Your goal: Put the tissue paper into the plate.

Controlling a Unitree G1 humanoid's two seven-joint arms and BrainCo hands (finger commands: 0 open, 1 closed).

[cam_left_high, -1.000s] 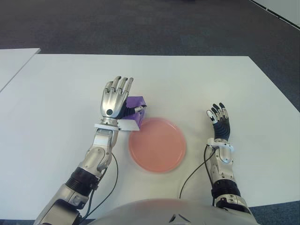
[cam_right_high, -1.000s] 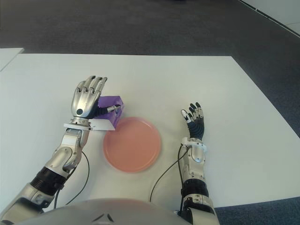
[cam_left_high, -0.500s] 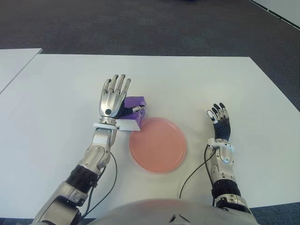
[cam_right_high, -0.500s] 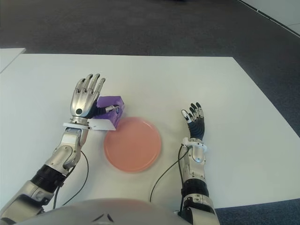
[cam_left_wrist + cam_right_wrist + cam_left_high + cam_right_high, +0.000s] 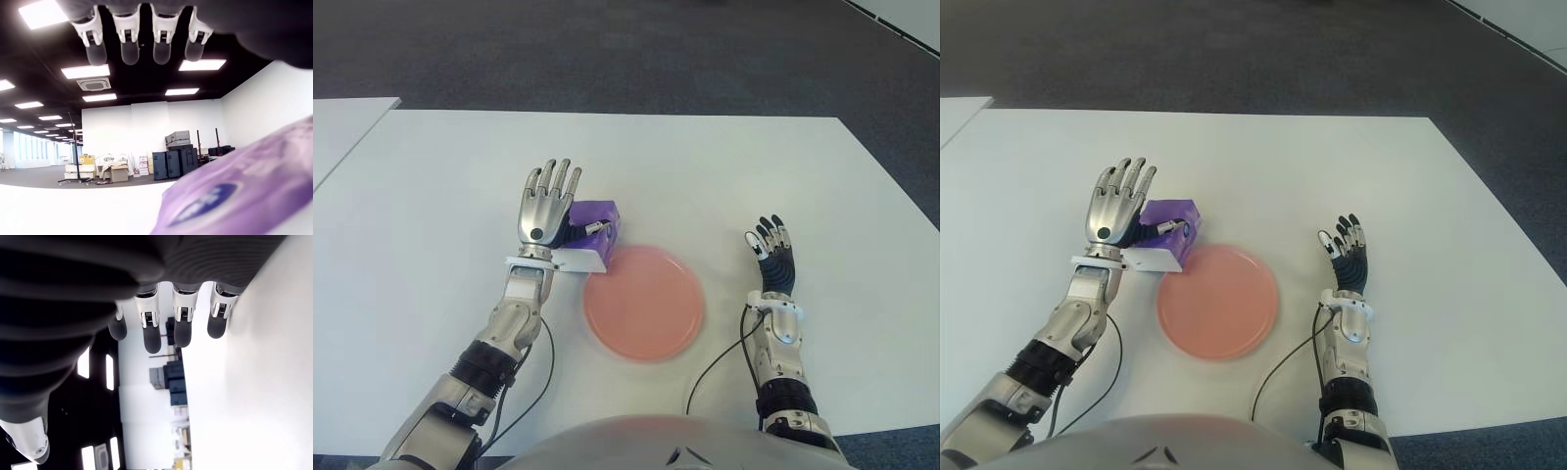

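While beside plate [image 5: 643, 303], tissue pack [image 5: 596, 217].

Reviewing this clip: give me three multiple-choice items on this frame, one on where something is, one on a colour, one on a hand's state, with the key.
1. Where is the purple tissue pack?
A. inside the plate
B. on the table beside the left robot hand, just beyond the plate's rim
C. next to the right robot hand

2. What colour is the plate?
A. pink
B. blue
C. green

3. How are the left robot hand's fingers?
A. clenched in a fist
B. extended, not closed on the pack
C. wrapped around the plate

Key: 1 B, the pack lies on the white table by that hand; 2 A, the plate is salmon pink; 3 B, the fingers are straight in the left wrist view. The right robot hand shows right of the plate.
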